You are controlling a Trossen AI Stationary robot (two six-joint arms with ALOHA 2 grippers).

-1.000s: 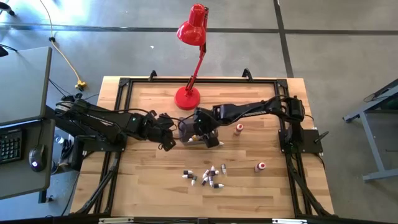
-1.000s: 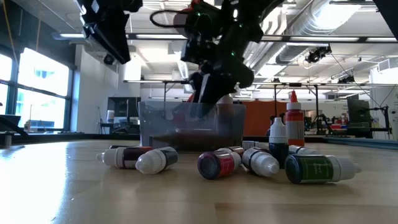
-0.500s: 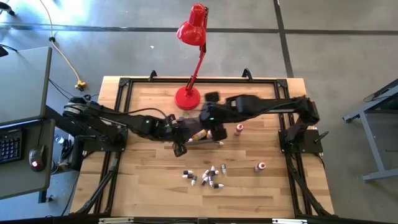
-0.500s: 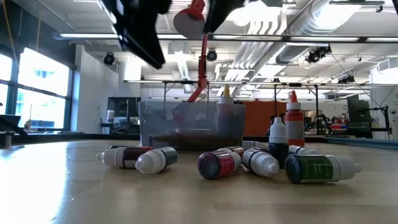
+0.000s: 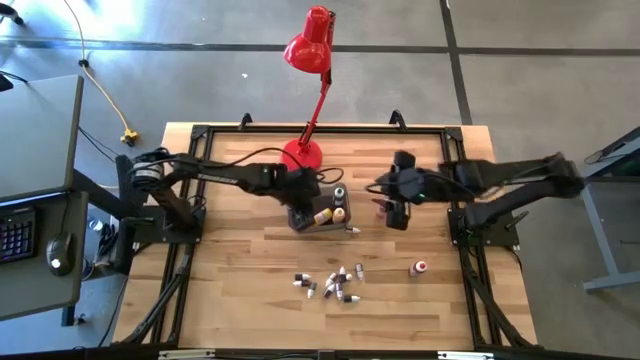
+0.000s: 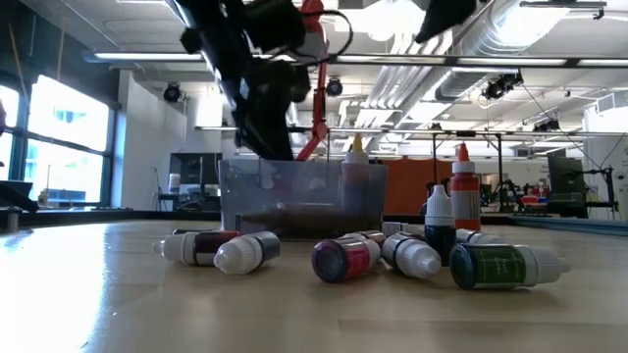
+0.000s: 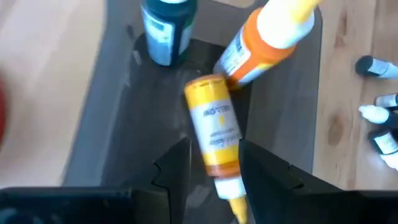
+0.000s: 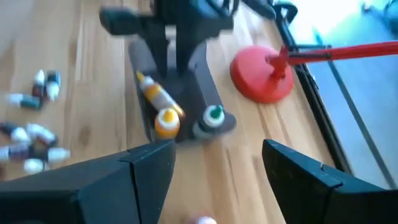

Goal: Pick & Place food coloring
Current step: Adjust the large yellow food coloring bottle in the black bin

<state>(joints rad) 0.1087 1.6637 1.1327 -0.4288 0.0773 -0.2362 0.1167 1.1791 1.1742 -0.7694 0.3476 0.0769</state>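
Fingers of the left gripper [image 7: 214, 163] stand partly apart astride a yellow food-coloring bottle [image 7: 214, 127] lying in the grey tub [image 7: 118, 124]. Whether the pads actually touch it I cannot tell; the bottle rests on the tub floor between them, beside an orange bottle [image 7: 264, 37] leaning over it and a dark green-capped bottle [image 7: 166, 28] standing upright.

From above, the left gripper [image 5: 300, 196] hangs over the near end of the tub [image 5: 303, 219], in front of the red lamp [image 5: 302, 155]. Half a second ago both arms crowded over the tub; now the right arm has pulled back toward its own side, and the right gripper [image 5: 397, 199] hangs high above the area of a red bottle [image 5: 382, 206] standing on the surface [image 5: 230, 270], fingers spread wide and holding nothing. Its wrist view looks back across at the tub with its bottles.

That swap suggests the right arm has finished its delivery and the left one is either setting the yellow bottle down or tidying it. Much remains: a cluster of small bottles [image 5: 333, 283] lies toward the front of the surface, well apart from the tub, and a lone red-and-white bottle [image 5: 418, 267] lies off to the right of them.
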